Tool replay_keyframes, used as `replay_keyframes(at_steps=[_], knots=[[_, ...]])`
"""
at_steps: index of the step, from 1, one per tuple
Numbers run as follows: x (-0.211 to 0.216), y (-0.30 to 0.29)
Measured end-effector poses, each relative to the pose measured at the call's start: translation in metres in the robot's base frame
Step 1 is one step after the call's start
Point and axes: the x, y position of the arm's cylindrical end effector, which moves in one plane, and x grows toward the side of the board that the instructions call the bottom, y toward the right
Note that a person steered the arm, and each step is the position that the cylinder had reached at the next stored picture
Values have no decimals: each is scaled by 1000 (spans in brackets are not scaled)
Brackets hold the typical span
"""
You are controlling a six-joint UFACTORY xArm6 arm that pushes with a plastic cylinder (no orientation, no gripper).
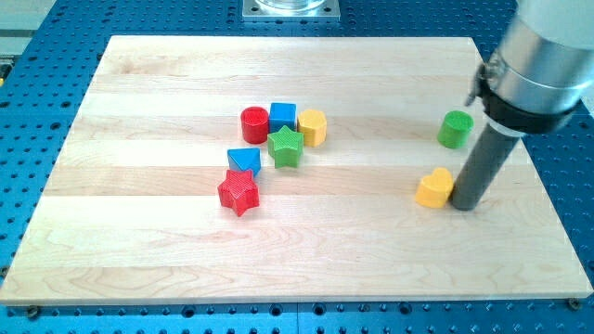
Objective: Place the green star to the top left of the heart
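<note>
The green star (286,146) lies near the board's middle, touching a yellow block (313,126) at its upper right and a blue cube (283,116) above it. The yellow heart (434,187) lies far to the view's right of the star. My tip (464,206) rests on the board just right of the heart, touching or nearly touching its right side. The dark rod rises from there to the arm at the view's top right.
A red cylinder (254,123) sits left of the blue cube. A blue block (245,160) and a red star (239,192) lie below left of the green star. A green cylinder (456,128) stands above the heart. The wooden board (139,250) has blue perforated table around it.
</note>
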Motion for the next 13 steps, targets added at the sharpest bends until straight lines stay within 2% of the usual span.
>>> replay_keyframes(at_steps=[1, 2, 3, 4, 7, 8, 9, 10, 12, 13], knots=[[55, -1], [23, -51], [-36, -30], [-43, -39], [38, -309], [21, -360], [1, -342], [-37, -315], [-77, -188], [-86, -157]])
